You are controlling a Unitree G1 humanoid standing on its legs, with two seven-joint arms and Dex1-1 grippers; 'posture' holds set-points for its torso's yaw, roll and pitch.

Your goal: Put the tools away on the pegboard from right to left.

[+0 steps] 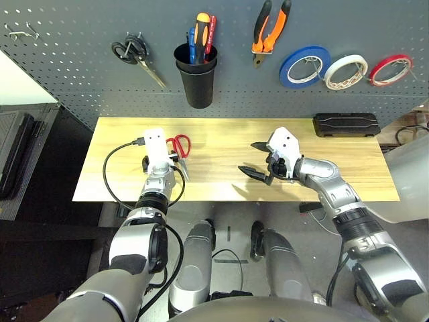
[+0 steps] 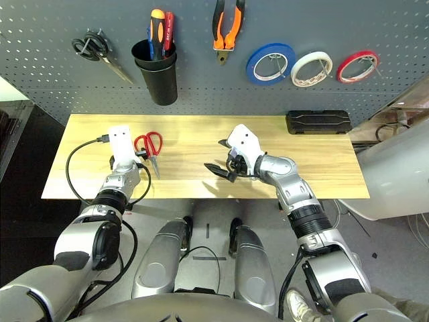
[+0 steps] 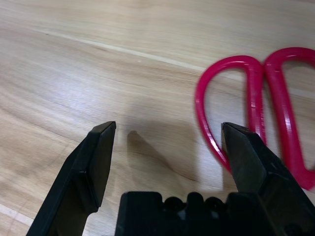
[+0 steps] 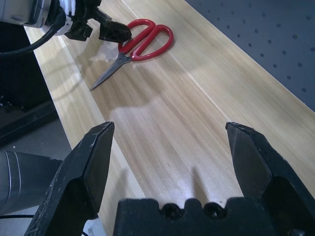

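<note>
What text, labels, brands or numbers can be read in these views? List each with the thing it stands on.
None can be read.
white tape roll: a faint pattern around its ring, too small to tell as text.
black case on the table: no legible marking.
black cup, orange-and-black-handled pliers, red-handled scissors: no print shows.

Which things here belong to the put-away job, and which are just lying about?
Job: red-handled scissors on table, pegboard.
Bystanders: blue tape roll, red tape roll, black-handled scissors, black case, white tape roll, pliers, screwdriver in cup.
</note>
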